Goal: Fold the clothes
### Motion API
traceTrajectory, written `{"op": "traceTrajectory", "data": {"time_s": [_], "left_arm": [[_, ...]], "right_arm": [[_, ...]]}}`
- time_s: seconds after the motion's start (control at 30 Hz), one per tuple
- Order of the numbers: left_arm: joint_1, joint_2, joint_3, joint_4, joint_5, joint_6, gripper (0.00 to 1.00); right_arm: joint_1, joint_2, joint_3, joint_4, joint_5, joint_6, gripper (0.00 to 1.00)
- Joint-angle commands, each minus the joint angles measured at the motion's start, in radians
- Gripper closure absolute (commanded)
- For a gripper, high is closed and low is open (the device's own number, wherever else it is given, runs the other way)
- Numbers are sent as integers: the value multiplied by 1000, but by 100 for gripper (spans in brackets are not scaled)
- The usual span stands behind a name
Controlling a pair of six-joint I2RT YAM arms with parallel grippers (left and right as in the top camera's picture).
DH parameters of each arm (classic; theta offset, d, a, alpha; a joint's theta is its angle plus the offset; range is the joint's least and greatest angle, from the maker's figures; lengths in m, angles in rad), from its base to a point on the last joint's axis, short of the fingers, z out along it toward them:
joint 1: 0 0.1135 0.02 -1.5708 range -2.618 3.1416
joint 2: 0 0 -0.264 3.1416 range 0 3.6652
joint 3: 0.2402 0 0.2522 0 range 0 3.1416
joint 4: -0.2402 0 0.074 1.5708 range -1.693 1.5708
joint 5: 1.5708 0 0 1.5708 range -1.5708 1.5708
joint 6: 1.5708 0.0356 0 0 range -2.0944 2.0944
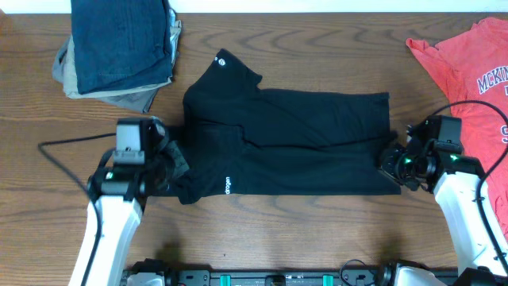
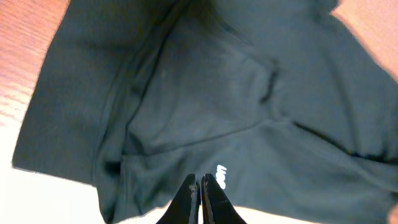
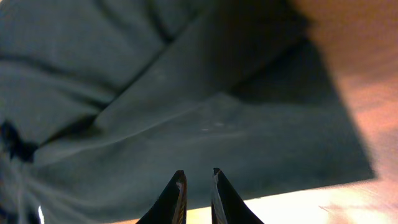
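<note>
Shirt (image 1: 302,143) lies lengthwise across frame centre; left pincer (image 2: 200,182) sits closed at its left end, right pincer (image 3: 198,177) barely parted at its right end.

Two white arms rise from the bottom edge of the overhead view, wrists turned inward. The left arm (image 1: 111,226), lower left, ends in the left gripper (image 2: 199,185), its fingers pressed together. At lower right, the right arm (image 1: 470,208) carries the right gripper (image 3: 196,179), its fingers narrowly parted.
</note>
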Motion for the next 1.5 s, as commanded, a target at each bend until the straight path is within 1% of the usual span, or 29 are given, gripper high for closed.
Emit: {"op": "traceTrajectory", "data": {"time_s": [0.0,0.17,0.3,0.47,0.57,0.7,0.8,0.93,1.07,1.17,1.23,1.33,1.47], "left_arm": [[4,120,-5,29,-1,38,94],[2,312,-5,95,53,38,94],[-1,432,-5,139,77,38,94],[-1,504,-5,149,75,38,94],[-1,523,-6,146,72,38,94],[-1,536,-11,141,65,34,94],[-1,536,-30,131,65,27,94],[-1,536,-70,114,65,-25,94],[-1,532,-77,17,66,-72,94],[-1,502,-77,-37,66,-72,94],[-1,465,-77,-71,66,-72,94],[-1,364,-77,-132,65,-72,94],[-1,185,-77,-220,65,-60,94]], "right_arm": [[45,23,8,11,-62,-57,87],[92,98,8,23,-22,-19,88],[103,179,8,42,10,-1,93],[103,267,8,83,16,19,94],[103,316,8,102,18,36,96],[103,375,8,127,46,54,96],[103,415,8,126,50,59,99],[103,443,8,104,50,84,99],[103,436,8,50,58,129,99],[103,418,8,5,75,151,99],[103,398,8,-29,102,164,99],[103,342,8,-99,164,168,99],[103,248,8,-184,217,172,99]]}}
